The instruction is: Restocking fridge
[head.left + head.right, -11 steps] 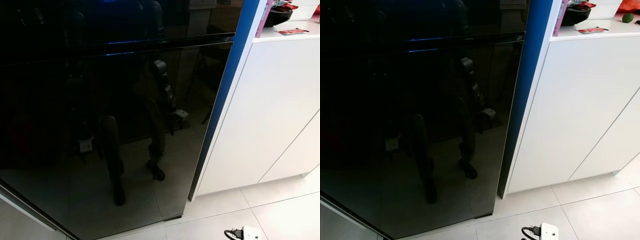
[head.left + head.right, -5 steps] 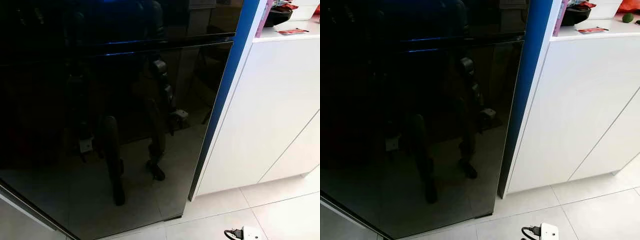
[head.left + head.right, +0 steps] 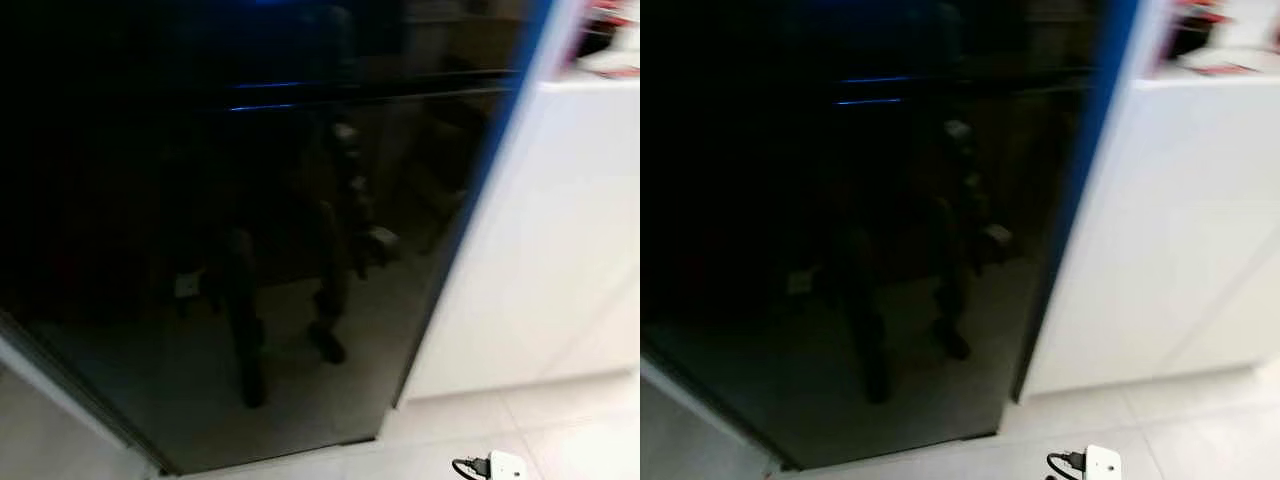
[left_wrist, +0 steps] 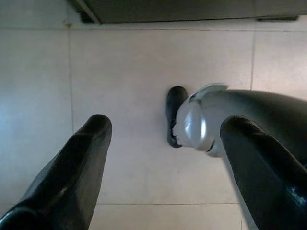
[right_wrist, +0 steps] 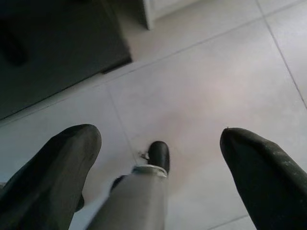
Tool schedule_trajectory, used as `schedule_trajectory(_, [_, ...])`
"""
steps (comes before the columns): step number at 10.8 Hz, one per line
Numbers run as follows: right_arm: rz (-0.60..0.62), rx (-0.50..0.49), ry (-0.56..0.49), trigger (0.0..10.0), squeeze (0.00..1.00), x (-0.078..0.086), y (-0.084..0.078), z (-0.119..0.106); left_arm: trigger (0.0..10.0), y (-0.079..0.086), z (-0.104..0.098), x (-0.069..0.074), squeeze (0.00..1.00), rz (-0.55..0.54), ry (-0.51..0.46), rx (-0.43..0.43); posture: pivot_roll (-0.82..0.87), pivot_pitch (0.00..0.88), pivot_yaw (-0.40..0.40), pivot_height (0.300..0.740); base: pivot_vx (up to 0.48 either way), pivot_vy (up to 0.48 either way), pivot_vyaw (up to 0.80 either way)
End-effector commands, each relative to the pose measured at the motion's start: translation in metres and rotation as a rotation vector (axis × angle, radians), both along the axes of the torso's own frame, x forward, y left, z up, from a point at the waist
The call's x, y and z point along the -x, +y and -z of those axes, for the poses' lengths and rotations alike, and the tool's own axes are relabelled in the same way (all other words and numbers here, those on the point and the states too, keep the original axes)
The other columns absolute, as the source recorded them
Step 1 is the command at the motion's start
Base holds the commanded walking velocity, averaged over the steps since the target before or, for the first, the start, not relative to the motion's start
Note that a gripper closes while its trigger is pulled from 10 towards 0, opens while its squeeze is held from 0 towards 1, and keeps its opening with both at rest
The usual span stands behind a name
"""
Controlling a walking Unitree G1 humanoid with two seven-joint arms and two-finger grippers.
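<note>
A tall fridge (image 3: pixel 200 250) with glossy black doors stands right before me, both doors closed, a thin blue-lit seam between the upper and lower door. Its right side panel (image 3: pixel 1095 130) is blue. My own body and legs reflect faintly in the glass. My left gripper (image 4: pixel 163 158) hangs open above the pale floor tiles with nothing between its fingers, over my silver leg and black foot (image 4: pixel 175 115). My right gripper (image 5: pixel 158 177) also hangs open and empty over the tiles, near the fridge's bottom corner (image 5: pixel 115 62).
A white cabinet (image 3: pixel 560 230) stands against the fridge's right side, with blurred items on its top. A white plug adapter with a black cable (image 3: pixel 1095 465) lies on the floor tiles in front of the cabinet.
The head views have shifted and blurred: the fridge edge and cabinet now sit further right in the picture, so the camera has moved. Fridge doors stay closed.
</note>
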State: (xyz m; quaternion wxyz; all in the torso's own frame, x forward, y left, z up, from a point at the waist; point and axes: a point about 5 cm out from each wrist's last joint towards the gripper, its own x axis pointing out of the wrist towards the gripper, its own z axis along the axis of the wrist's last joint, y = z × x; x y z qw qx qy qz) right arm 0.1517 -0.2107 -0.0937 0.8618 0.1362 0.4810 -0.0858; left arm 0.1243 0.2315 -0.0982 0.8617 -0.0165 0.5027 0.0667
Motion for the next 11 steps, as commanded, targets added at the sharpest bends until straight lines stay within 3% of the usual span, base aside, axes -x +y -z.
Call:
schedule_trajectory(1, [0.009, -0.012, -0.002, 10.0, 0.00, -0.0003, 0.0026, 0.0003, 10.0, 0.0033, 0.0015, 0.0063, 0.00, -0.015, 0.028, -0.002, 0.09, 0.000, -0.026, 0.740, 0.000, 0.368, 0.00])
schedule_trajectory(11, [0.014, -0.006, 0.004, 10.0, 0.00, -0.0005, 0.0026, 0.0004, 10.0, 0.0037, 0.0012, 0.0058, 0.00, -0.013, 0.027, 0.000, 0.09, 0.000, -0.023, 0.740, 0.000, 0.358, 0.00])
